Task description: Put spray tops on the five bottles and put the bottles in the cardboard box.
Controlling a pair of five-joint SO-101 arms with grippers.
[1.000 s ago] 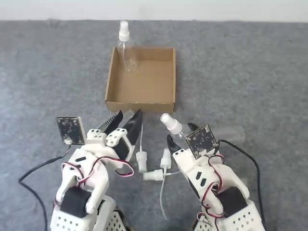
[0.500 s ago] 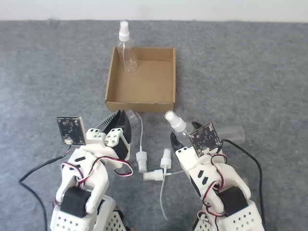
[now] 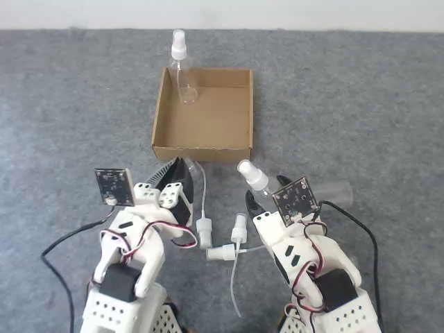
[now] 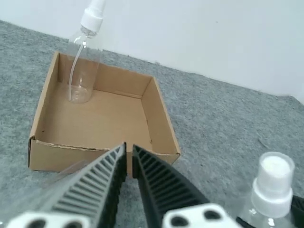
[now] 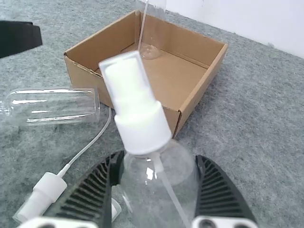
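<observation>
Grey carpet (image 3: 347,104) | left fingers (image 4: 102,185) nearly together | right fingers (image 5: 90,199) clamp spray-topped bottle (image 5: 161,166)

This looks like a robotics lab or hobby test bench. The table (image 3: 361,90) is covered in grey felt-like cloth, and its far edge meets a bare white wall (image 3: 312,14). At its near edge stand the left arm (image 3: 132,243) and right arm (image 3: 312,267), white plastic with bare circuit boards (image 3: 114,186) and loose cables (image 3: 66,239). The props are plain: a cardboard box (image 3: 201,149) and clear bottles (image 3: 251,177).
</observation>
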